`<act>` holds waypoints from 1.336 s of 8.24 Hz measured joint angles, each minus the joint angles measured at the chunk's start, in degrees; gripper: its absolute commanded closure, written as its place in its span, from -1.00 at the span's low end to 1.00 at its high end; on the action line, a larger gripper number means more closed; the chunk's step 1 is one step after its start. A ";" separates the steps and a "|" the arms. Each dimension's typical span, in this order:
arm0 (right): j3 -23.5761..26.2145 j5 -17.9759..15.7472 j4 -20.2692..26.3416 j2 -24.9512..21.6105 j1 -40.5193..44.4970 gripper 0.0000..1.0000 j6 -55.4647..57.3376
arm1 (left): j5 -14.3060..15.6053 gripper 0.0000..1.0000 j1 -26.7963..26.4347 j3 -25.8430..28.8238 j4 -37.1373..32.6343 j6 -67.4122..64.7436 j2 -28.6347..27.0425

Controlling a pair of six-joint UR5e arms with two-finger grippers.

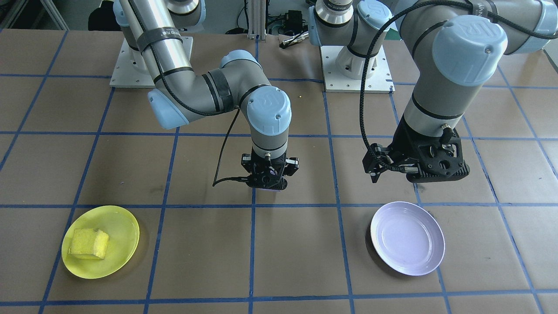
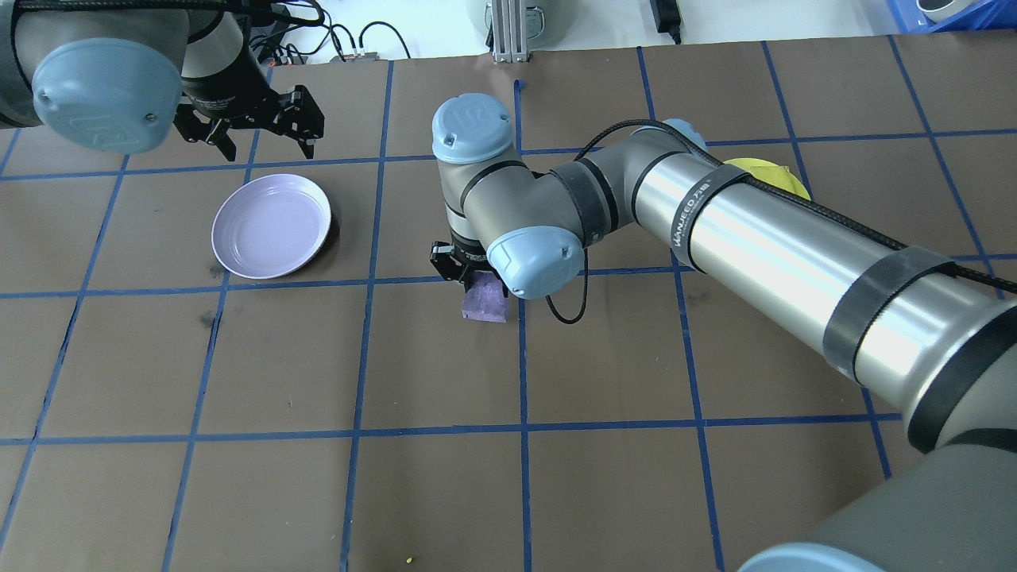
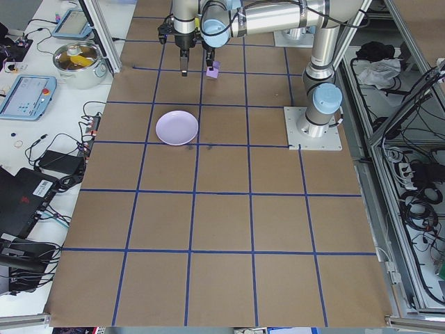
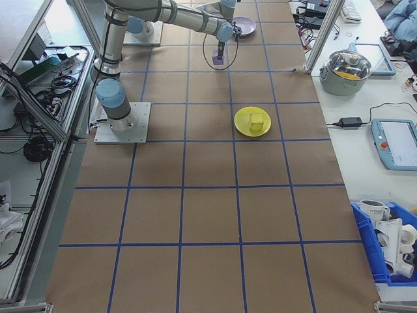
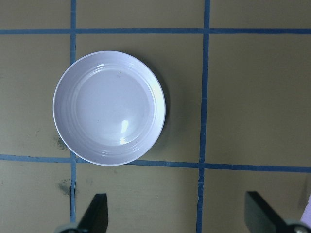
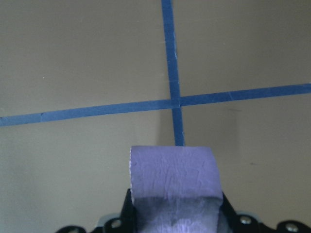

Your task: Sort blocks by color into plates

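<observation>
The right gripper has its fingers clamped on the purple block mid-table, probably to carry it left to the lavender plate. The left gripper hangs spread and empty just beyond that plate. The yellow block sits in the yellow plate at the far right. Brown paper with a blue tape grid covers the table; cables and benches ring the room.

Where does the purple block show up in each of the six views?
Front-facing: mostly hidden under the right gripper.
Overhead: purple block centre, in that gripper.
Left: top, far.
Right: top.
Left wrist: not identifiable.
Right wrist: bottom centre.
Shared landmark: lavender plate.
</observation>
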 measured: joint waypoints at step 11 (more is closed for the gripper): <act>-2.36 5.06 5.19 -6.94 -15.12 -0.88 -25.22 | -0.62 -1.00 -1.14 -1.10 -0.83 -0.34 -1.06</act>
